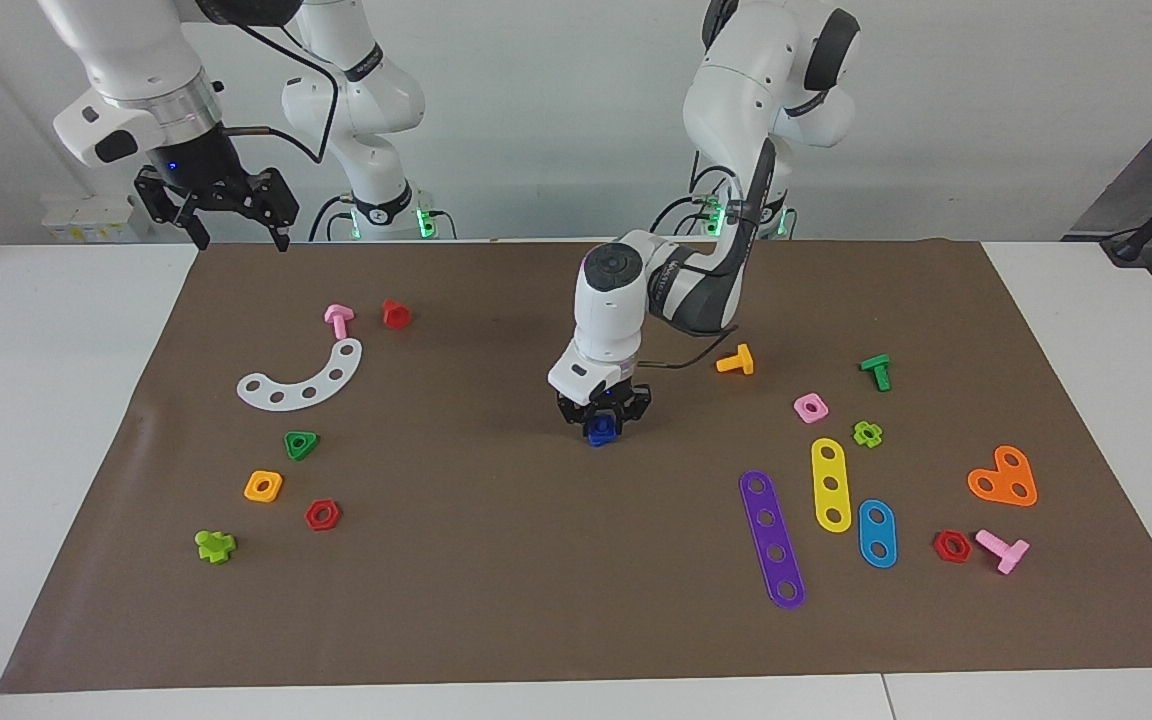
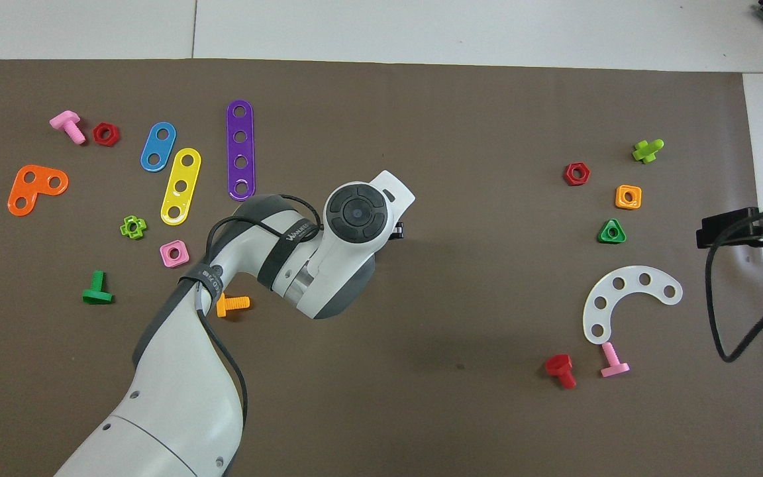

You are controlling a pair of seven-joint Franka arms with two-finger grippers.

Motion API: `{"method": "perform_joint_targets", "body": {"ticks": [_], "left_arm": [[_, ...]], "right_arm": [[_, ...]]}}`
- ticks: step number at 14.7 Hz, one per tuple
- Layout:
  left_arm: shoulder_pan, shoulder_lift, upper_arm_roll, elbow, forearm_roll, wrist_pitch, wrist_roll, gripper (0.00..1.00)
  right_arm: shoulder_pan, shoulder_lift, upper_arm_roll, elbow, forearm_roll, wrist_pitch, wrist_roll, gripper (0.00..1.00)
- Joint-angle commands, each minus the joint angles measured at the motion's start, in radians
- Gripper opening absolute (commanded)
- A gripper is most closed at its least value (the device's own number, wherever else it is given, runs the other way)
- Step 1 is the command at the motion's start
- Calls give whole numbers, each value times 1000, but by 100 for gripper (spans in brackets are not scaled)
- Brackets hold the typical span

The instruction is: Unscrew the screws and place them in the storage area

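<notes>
1. The left arm (image 1: 696,290) comes from its base, folds at the elbow over the middle of the mat (image 1: 496,560), and points its wrist straight down.
2. The left gripper (image 1: 602,418) is down at the mat's centre with its fingers drawn in around the blue screw (image 1: 600,430); whether they clamp it firmly cannot be told.
3. The screw sits at the mat's middle, well apart from the loose parts at either end. From overhead the wrist (image 2: 355,212) covers it completely.
4. The right arm (image 1: 136,70) waits raised above the middle of the mat's edge at its own end.
5. The right gripper (image 1: 232,232) hangs in the air there, fingers spread wide, holding nothing. Overhead, only its dark body (image 2: 732,226) shows at the edge.
6. Toward the left arm's end lie an orange bolt (image 1: 736,360), a green bolt (image 1: 876,370), a pink nut (image 1: 810,407) and purple (image 1: 772,540), yellow (image 1: 831,484) and blue strips (image 1: 877,533).
7. Toward the right arm's end lie a white arc (image 1: 302,378), a pink bolt (image 1: 338,320), a red bolt (image 1: 396,314) and a green triangle nut (image 1: 301,444).
</notes>
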Motion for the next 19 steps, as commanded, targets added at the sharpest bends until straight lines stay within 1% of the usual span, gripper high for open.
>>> {"method": "perform_joint_targets", "body": {"ticks": [1, 4, 12, 15, 17, 19], "left_arm": [[-19, -1, 16, -10, 22, 15, -16, 49], [-19, -2, 16, -7, 22, 6, -15, 45], [-15, -2, 16, 34, 25, -58, -13, 40], [-14, 1, 15, 68, 23, -111, -10, 40], [-11, 4, 15, 73, 20, -115, -10, 40], [-5, 4, 12, 103, 8, -143, -4, 40]], "right_arm": [[-6, -8, 4, 1, -8, -13, -23, 100], [-6, -8, 5, 1, -8, -13, -23, 100], [-6, -8, 5, 3, -8, -13, -23, 100], [-6, -8, 5, 3, -8, -13, -23, 100], [-6, -8, 5, 3, -8, -13, -23, 100], [-6, -8, 4, 3, -8, -13, -23, 100]]}}
